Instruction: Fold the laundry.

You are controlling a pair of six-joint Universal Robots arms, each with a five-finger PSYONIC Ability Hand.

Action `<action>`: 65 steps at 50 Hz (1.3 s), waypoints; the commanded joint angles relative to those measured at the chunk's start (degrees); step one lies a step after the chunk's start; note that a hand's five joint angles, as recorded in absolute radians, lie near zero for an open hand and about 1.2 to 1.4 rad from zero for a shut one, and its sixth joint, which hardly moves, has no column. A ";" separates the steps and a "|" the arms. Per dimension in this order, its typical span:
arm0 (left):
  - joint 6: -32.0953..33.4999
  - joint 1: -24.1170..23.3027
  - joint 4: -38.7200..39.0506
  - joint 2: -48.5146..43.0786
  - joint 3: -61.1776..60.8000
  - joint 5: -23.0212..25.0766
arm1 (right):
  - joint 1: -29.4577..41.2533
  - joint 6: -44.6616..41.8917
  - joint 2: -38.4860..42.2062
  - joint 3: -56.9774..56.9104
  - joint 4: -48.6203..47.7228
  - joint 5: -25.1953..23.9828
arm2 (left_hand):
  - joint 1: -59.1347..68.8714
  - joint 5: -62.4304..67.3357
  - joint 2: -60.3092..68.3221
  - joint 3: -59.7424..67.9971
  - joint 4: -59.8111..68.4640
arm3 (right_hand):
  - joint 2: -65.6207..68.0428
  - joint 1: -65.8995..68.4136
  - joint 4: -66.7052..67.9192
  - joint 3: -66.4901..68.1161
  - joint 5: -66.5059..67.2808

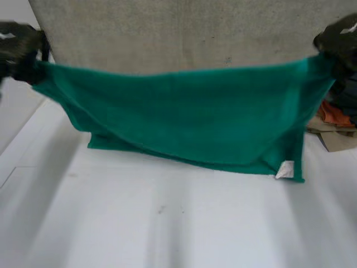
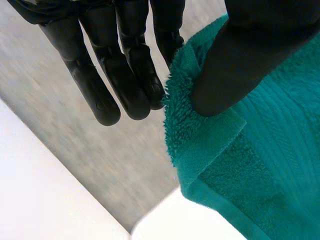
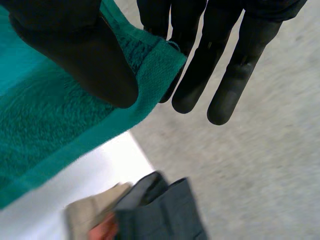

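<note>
A green towel [image 1: 189, 114] hangs stretched between my two hands above the white table [image 1: 167, 223], its lower part sagging onto the tabletop with a white label at the lower right corner. My left hand [image 1: 19, 50] pinches the towel's upper left corner; in the left wrist view its thumb [image 2: 240, 60] presses the towel [image 2: 250, 165] corner against the fingers [image 2: 125, 75]. My right hand [image 1: 340, 42] pinches the upper right corner; in the right wrist view its thumb [image 3: 75, 55] clamps the towel [image 3: 45, 125] against the fingers [image 3: 200, 65].
A pile of other clothes [image 1: 334, 120], orange, grey and tan, lies at the table's right edge; in the right wrist view that pile [image 3: 145, 212] sits below the towel's corner. A grey wall stands beyond the table's far edge.
</note>
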 commanded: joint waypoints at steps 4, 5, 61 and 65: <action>6.32 -7.05 16.85 -20.16 19.16 -7.05 | 3.90 1.79 15.57 -12.39 -17.26 6.74 | 14.10 14.06 11.43 11.66 11.38 | 12.56 15.04 11.24 11.74 13.00; 6.32 -7.40 20.62 -22.26 24.14 -9.42 | 4.08 2.40 15.84 -13.37 -20.80 7.09 | 14.10 14.06 11.43 11.66 11.38 | 12.56 15.04 11.24 11.74 13.00; 30.05 -2.66 -25.76 10.24 -26.52 -2.32 | -5.85 -18.95 -10.17 34.17 9.49 -4.94 | 14.10 14.06 11.43 11.66 11.38 | 12.56 15.04 11.24 11.74 13.00; 29.52 -2.48 -17.68 6.12 -25.91 -2.32 | -5.67 -18.25 -6.42 34.96 5.72 -4.77 | 14.10 14.06 11.43 11.66 11.38 | 12.56 15.04 11.24 11.74 13.00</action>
